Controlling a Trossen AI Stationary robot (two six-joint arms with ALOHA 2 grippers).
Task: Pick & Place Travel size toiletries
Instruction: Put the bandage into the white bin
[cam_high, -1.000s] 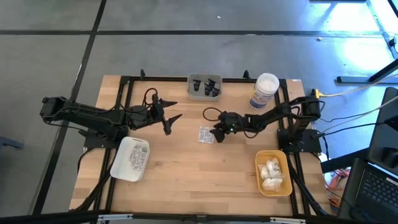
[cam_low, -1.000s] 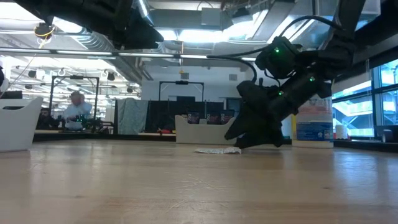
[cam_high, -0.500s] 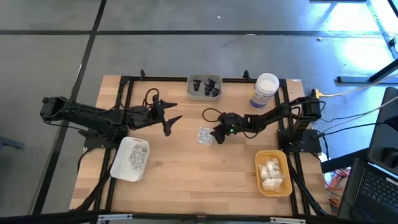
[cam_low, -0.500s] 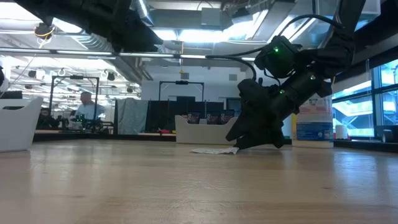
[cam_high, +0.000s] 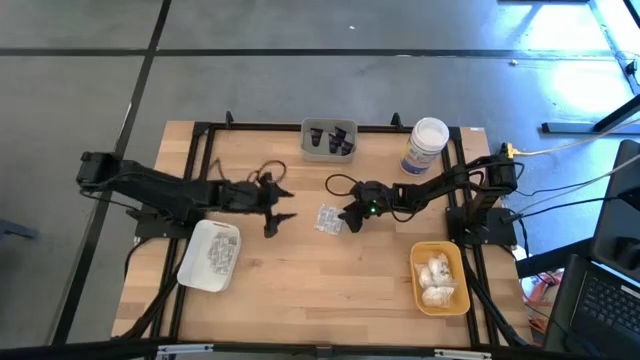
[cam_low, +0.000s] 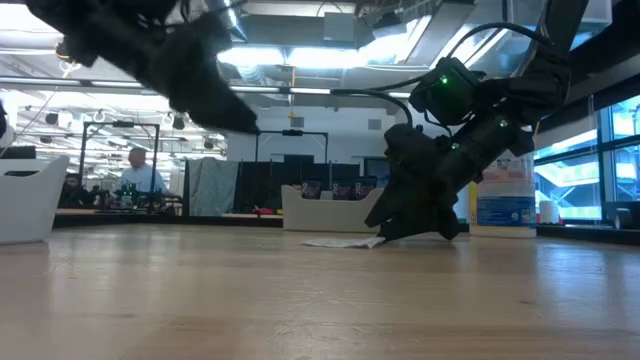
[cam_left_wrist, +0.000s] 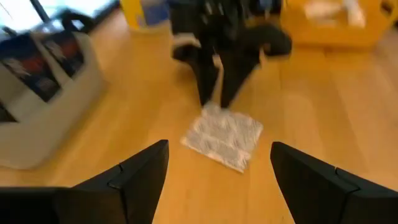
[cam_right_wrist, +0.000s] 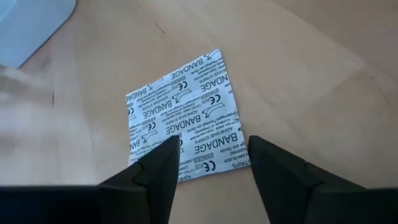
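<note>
Wooden tabletop (cam_high: 330, 270) from above: my right gripper (cam_high: 345, 215) sits down at the flat white square bandage packet (cam_high: 327, 217), left gripper (cam_high: 276, 203) spread wide just beside it. Low cam: packet (cam_low: 344, 241) lies flat at right's fingertips. Left wrist: packet (cam_left_wrist: 222, 137) ahead between my open fingers. Right wrist: jaws apart, straddling the packet's (cam_right_wrist: 183, 127) near edge, not clamped.

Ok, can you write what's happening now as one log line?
right gripper: jaws open, at edge of bandage packet | packet: flat on table | left gripper: open, hovering nearby
</note>
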